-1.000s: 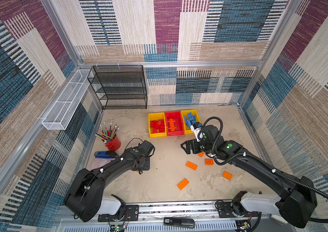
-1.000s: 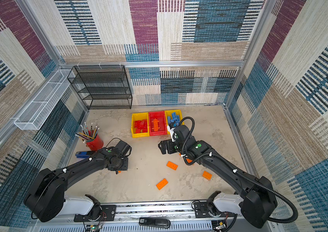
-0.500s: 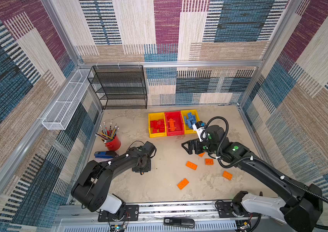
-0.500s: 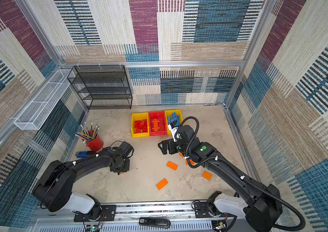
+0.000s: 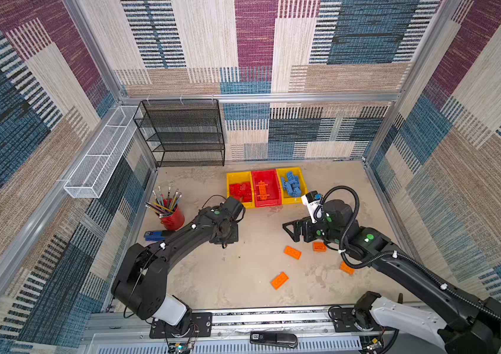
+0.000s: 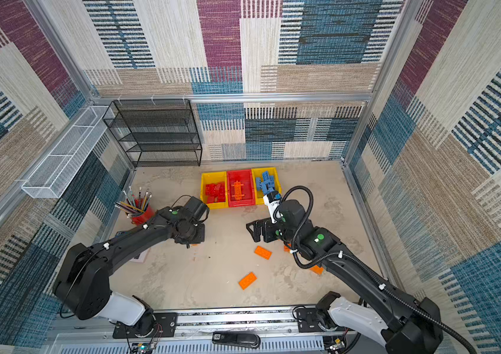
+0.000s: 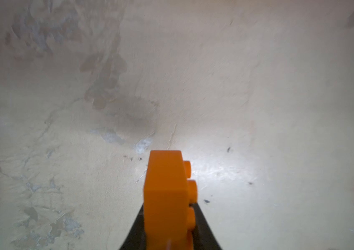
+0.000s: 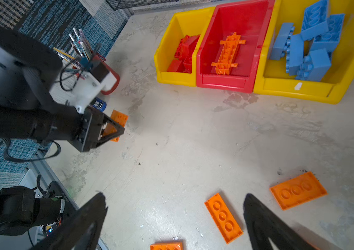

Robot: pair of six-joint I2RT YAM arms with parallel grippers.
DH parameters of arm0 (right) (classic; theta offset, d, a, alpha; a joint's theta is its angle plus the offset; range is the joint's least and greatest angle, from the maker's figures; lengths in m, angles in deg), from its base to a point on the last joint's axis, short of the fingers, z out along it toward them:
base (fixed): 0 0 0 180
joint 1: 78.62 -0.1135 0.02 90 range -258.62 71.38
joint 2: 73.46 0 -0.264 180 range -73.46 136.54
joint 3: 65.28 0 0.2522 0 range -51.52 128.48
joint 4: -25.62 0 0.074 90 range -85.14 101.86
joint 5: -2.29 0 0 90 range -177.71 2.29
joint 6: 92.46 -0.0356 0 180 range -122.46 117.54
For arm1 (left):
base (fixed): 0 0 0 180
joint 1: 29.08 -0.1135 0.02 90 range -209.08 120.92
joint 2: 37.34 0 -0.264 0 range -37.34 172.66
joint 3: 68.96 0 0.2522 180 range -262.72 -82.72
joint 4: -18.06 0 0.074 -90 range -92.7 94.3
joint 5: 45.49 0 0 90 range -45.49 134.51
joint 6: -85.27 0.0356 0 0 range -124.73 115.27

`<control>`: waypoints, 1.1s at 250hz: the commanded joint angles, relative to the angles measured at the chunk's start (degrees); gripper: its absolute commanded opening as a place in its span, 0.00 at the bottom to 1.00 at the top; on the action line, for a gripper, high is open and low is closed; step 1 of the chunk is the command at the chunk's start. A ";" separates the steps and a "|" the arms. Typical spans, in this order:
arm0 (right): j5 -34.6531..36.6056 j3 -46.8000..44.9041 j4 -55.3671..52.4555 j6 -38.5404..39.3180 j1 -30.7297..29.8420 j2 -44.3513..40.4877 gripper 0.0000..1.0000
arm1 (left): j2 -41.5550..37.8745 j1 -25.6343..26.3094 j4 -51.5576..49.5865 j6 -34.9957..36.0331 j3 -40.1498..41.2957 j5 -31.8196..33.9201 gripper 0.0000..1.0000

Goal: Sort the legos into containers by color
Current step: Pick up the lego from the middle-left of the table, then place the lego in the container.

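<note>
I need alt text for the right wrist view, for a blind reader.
The left gripper is shut on an orange brick. Three joined bins hold red bricks, an orange plate and blue bricks. Three loose orange bricks lie on the table by the open right gripper.

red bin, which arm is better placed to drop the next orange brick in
Left: the left fingers are shut on an orange brick; the right fingers hang open and empty.
</note>
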 commanded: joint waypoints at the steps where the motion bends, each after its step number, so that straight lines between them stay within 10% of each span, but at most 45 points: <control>1: 0.36 -2.04 3.43 -2.76 -0.03 -1.99 0.99 | 4.24 -0.04 -2.46 3.20 -8.56 -0.17 0.03; 148: 5.65 -3.94 2.49 -3.73 0.30 -5.81 0.99 | 55.78 -0.23 -25.25 11.43 -88.79 -3.16 0.08; 275: 7.19 -2.38 0.04 -4.45 0.58 -5.61 0.99 | 58.02 -1.44 -12.46 9.37 -83.51 -8.55 0.13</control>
